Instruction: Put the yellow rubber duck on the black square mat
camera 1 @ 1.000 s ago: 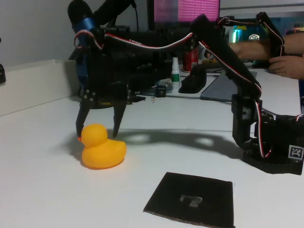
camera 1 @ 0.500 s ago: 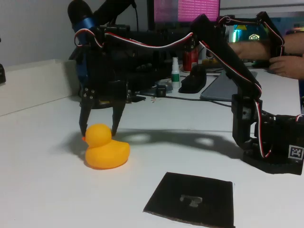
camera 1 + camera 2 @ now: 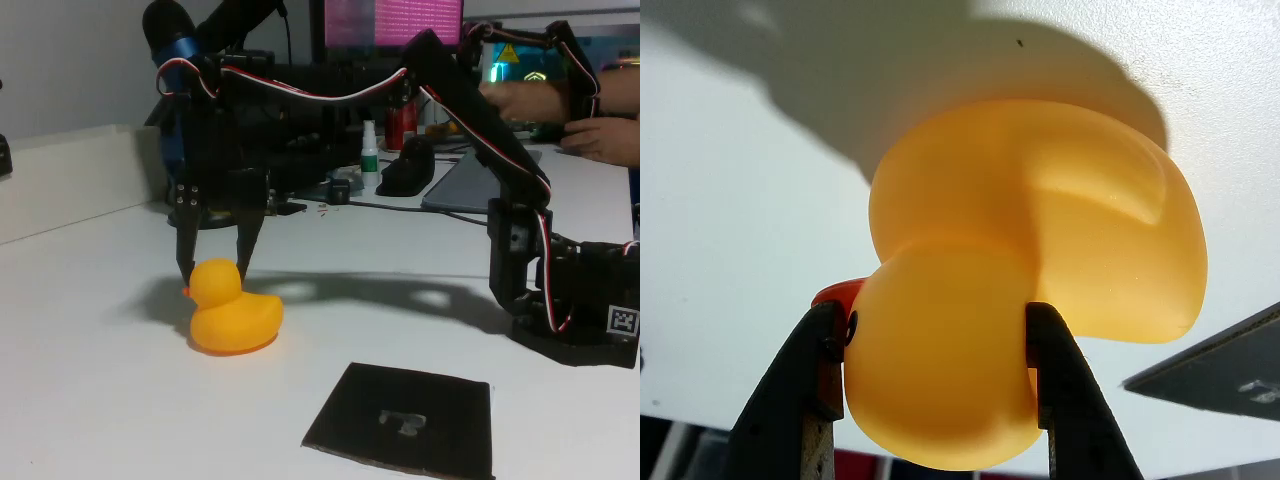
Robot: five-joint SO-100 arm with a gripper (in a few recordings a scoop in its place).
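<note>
I see my claw (image 3: 214, 270) clamped on the duck's (image 3: 235, 315) head; the mat (image 3: 405, 420) lies apart on the desk (image 3: 90, 400).

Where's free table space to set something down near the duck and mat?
Bare table left of the black square mat, in front of the yellow rubber duck; also between duck and arm base. Crowded behind: bottles, clutter. Gripper clamps the duck's head.

White table (image 3: 90, 400): extends under the jaws and outward on all sides in the fixed view. White bottle (image 3: 370, 160), green label: behind the jaws, to their right. Red can (image 3: 400, 125): just right of the bottle, farther back. Monitor (image 3: 400, 20), pink screen: far behind, above jaw level. Grey laptop (image 3: 480, 180): behind, far right of the jaws.
</note>
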